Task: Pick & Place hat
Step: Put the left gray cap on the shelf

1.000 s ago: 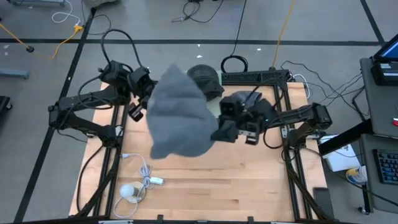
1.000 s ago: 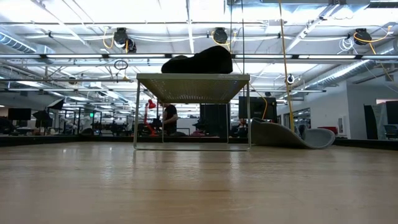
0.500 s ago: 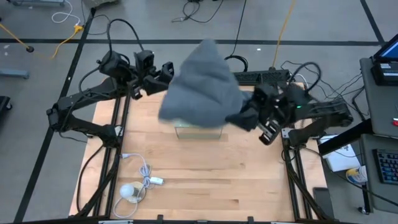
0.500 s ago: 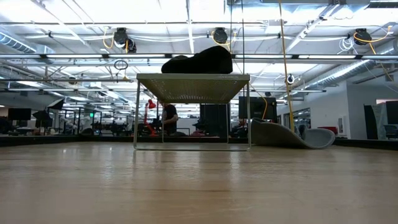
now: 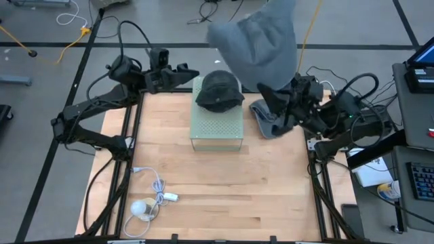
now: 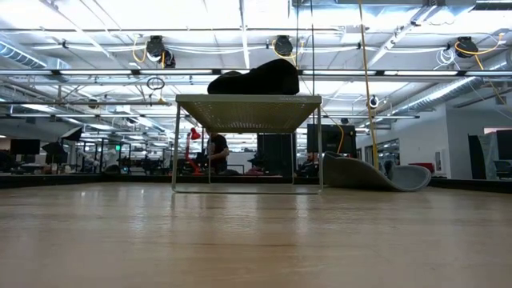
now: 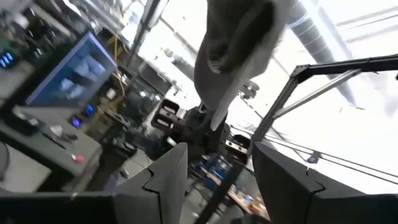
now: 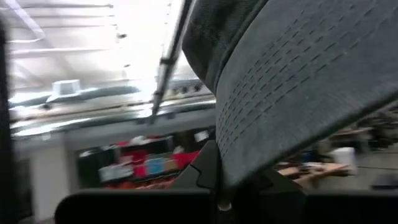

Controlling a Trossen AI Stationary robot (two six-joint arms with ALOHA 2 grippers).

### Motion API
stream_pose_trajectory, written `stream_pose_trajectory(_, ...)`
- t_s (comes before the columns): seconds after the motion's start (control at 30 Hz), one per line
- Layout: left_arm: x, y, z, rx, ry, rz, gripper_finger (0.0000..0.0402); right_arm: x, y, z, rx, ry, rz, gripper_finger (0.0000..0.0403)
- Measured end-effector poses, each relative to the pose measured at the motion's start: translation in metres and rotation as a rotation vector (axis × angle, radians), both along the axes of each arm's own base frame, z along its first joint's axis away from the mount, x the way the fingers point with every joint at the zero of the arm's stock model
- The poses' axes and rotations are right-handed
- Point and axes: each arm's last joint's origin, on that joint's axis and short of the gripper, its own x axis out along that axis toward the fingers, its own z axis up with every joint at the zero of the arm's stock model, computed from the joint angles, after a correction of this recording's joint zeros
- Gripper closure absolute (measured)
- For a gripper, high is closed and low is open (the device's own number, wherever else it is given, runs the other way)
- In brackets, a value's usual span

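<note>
A large grey hat (image 5: 256,39) is held high over the table's far right by my right gripper (image 5: 273,100), which is shut on it. In the right wrist view its stitched brim (image 8: 292,93) fills the upper right of the picture. A black cap (image 5: 218,89) rests on top of a pale green perforated stand (image 5: 217,125); the low view shows the cap (image 6: 256,80) on the stand (image 6: 248,102). Another grey hat (image 5: 266,116) lies on the table to the right of the stand. My left gripper (image 5: 188,73) is open at the stand's far left corner and touches nothing. My right gripper (image 8: 214,180) pinches the grey hat's stitched brim (image 8: 249,146) at its edge between the two fingers. The hat is lifted clear of the table and stands up above the fingers, toward the camera overhead.
A white cable and a small white device (image 5: 146,207) lie near the table's near left corner. Black cables (image 5: 278,83) run along the far edge. The wooden table (image 5: 224,183) is bare between the stand and its near edge.
My right gripper has carried the grey hat up and from the table's middle left toward its far right, uncovering the stand and the black cap. My left gripper has moved toward the far edge and to the right, ending beside the stand's far left corner.
</note>
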Motion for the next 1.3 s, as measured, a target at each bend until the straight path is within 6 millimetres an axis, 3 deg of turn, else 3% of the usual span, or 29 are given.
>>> stream_pose_trajectory(0.27, 0.008, -0.017, 0.001, 0.053, -0.06, 0.126, 0.0218, 0.018, -0.008, -0.004, 0.018, -0.052, -0.055, 0.0397)
stream_pose_trajectory(0.77, 0.032, -0.052, -0.01, 0.098, -0.015, 0.155, 0.0218, 0.06, -0.015, -0.029, 0.049, -0.012, 0.095, 0.0396)
stream_pose_trajectory(1.03, 0.035, -0.06, -0.011, 0.099, -0.015, 0.151, 0.0218, 0.081, -0.012, -0.046, 0.089, 0.058, 0.121, 0.0395)
stream_pose_trajectory(1.3, 0.035, -0.061, -0.01, 0.053, -0.018, 0.144, 0.0226, 0.085, -0.012, -0.049, 0.116, 0.053, 0.136, 0.0395)
